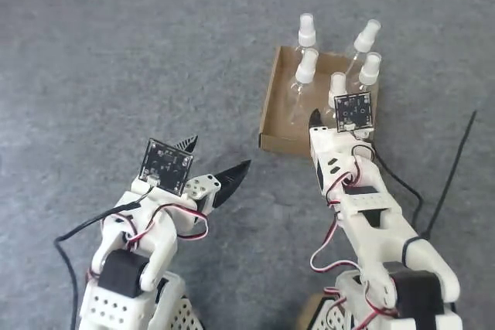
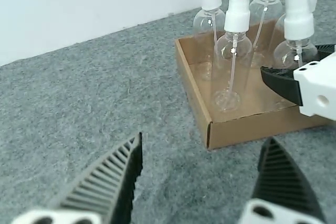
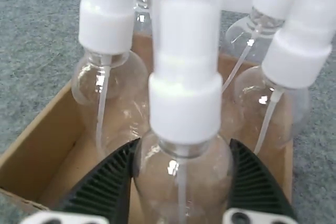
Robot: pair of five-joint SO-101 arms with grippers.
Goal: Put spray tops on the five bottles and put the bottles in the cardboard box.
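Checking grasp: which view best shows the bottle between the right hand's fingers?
Right wrist view: bottle close up, a finger on each side. High view: mostly its spray top. Left wrist view: its base behind one finger.

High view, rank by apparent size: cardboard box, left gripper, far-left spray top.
1. Cardboard box: largest.
2. Left gripper: its open fingers span less than the box.
3. Far-left spray top: smallest.
The gripper is probably raised nearer the camera, so it looks bigger than it is, but the order holds.
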